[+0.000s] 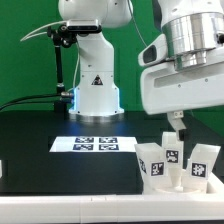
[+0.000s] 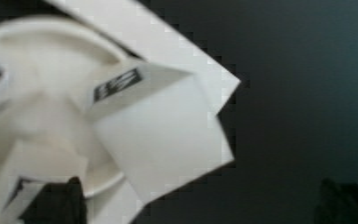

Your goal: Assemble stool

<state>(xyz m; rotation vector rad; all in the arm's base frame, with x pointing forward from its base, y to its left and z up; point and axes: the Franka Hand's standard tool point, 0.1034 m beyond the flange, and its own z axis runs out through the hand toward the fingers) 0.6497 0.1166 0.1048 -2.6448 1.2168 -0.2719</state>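
Note:
Several white stool legs stand in a cluster at the exterior view's lower right, each with a black-and-white tag: one (image 1: 155, 162), another (image 1: 173, 157), a third (image 1: 204, 166). My gripper (image 1: 179, 127) hangs just above this cluster. In the wrist view the round rimmed seat disc (image 2: 43, 70) lies under a blocky tagged leg (image 2: 158, 115). My gripper (image 2: 202, 205) is open. One dark finger (image 2: 51, 200) is over the seat's rim and the other finger (image 2: 354, 200) is over the black table. The leg's lower end reaches between them; nothing is held.
The marker board (image 1: 95, 143) lies flat at the middle of the black table (image 1: 40, 165). The robot's white base (image 1: 95, 85) stands behind it with a black cable at the exterior view's left. A green backdrop closes the rear.

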